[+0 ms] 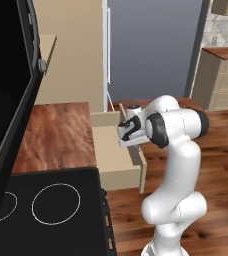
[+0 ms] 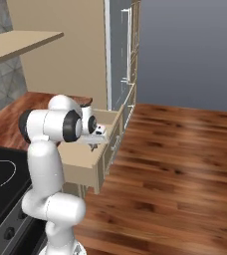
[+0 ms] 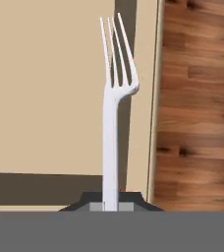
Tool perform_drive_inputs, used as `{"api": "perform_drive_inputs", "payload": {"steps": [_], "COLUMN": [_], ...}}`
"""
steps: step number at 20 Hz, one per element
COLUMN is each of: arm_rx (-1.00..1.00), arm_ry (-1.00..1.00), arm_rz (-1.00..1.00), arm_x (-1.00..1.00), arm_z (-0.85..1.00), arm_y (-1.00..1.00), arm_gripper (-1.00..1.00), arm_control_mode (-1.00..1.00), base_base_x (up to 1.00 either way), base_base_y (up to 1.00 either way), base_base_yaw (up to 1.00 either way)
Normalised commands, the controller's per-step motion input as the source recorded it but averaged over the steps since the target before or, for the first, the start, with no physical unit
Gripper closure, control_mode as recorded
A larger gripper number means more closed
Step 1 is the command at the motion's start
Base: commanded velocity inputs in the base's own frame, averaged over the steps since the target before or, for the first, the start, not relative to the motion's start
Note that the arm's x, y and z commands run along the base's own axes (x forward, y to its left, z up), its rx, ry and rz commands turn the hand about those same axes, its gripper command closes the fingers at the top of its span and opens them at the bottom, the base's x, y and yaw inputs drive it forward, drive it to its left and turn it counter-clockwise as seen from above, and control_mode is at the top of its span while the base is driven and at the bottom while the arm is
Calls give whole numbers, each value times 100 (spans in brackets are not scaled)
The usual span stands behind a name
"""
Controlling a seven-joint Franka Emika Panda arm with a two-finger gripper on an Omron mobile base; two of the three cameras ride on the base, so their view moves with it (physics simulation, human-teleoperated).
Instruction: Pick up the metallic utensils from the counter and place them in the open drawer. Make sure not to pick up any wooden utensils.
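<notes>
Fork (image 3: 112, 123) handle stands pinched between the fingers (image 3: 128, 201), tines pointing away over the open drawer (image 3: 45, 98).

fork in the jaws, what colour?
Pale silvery grey all over, tines to handle. The fork shows best in the hand view, above the open drawer.

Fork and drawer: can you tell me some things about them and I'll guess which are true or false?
1. The pincer is shut on a fork. True.
2. The fork is brown wood. False: it is pale grey.
3. The fork hangs over the open drawer. True.
4. The drawer is pushed shut. False: it stands pulled out from the counter.
5. The floor is white tile. False: it is brown wood boards.
</notes>
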Motion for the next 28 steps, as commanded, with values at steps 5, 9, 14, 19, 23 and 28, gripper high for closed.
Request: {"api": "perform_drive_inputs", "payload": {"steps": [5, 9, 14, 19, 23, 28], "arm_rx": [-13, -10, 4, 23, 5, 0], "arm_ry": [15, 20, 10, 0, 0, 0], "arm_rz": [-5, -8, -5, -11, -2, 0], "arm_x": [39, 39, 27, 5, 34, 57], "arm_z": [-82, -74, -34, 4, -1, -40], "arm_y": [-80, -100, -70, 79, 44, 21], "arm_gripper": [100, 100, 100, 100, 100, 100], "arm_control_mode": [-100, -100, -100, -100, -100, -100], "base_base_x": [0, 0, 0, 0, 0, 0], "base_base_y": [0, 0, 0, 0, 0, 0], "base_base_yaw": [0, 0, 0, 0, 0, 0]}}
